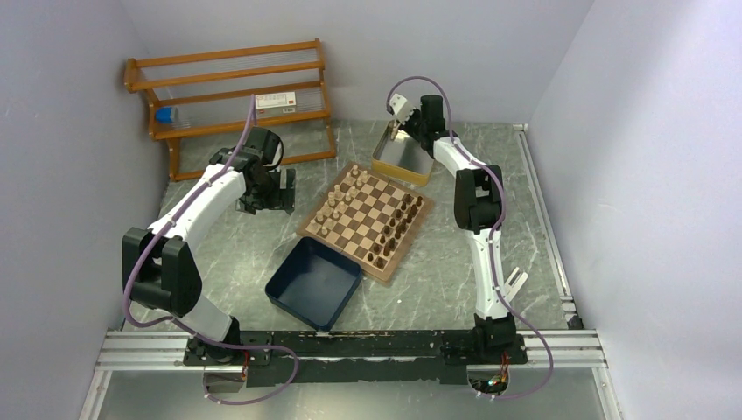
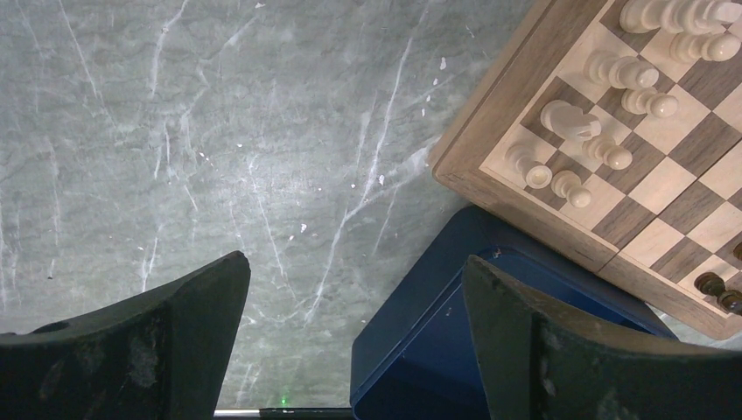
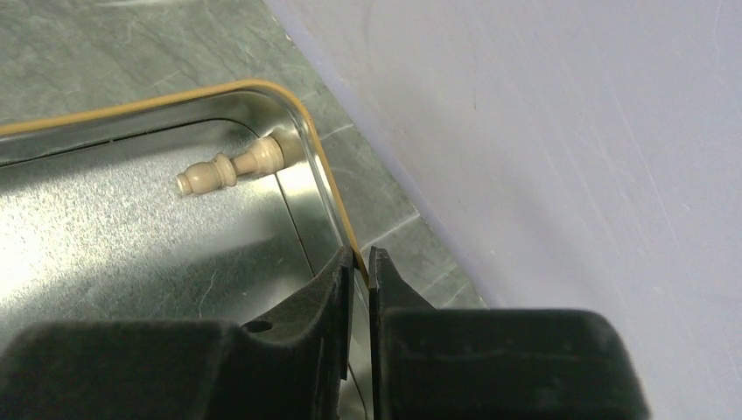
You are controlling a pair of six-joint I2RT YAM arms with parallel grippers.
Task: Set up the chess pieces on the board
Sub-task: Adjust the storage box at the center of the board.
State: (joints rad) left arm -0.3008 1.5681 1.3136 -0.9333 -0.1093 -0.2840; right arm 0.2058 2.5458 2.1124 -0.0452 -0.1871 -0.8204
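Grey-green marbled table (image 1: 420, 289), pale lilac walls (image 1: 612, 175) on three sides. Wooden rack (image 1: 232, 92) stands at the far left against the back wall, a small box on one shelf.

Board (image 1: 363, 219) sits mid-table, turned cornerwise. Light pieces (image 1: 337, 203) stand in two rows along its left side and dark pieces (image 1: 398, 226) along its right side. Navy tray (image 1: 313, 284) is just beside the board's near-left edge; whether they touch I cannot tell. Metal tin (image 1: 402, 156) is at the board's far corner, near the back wall.

My left gripper (image 2: 354, 262) hangs over bare table left of the board, fingers wide apart, nothing between them. Its wrist view has the tray corner under one finger and the board's corner with light pieces at upper right.

My right gripper (image 3: 360, 258) is at the tin's far side. Fingers are pressed together with the tin's tan-edged rim running in between them (a thin pinch, on the rim only). One light piece (image 3: 229, 169) lies on its side on the tin's floor, base toward the corner wall, apart from my fingers.
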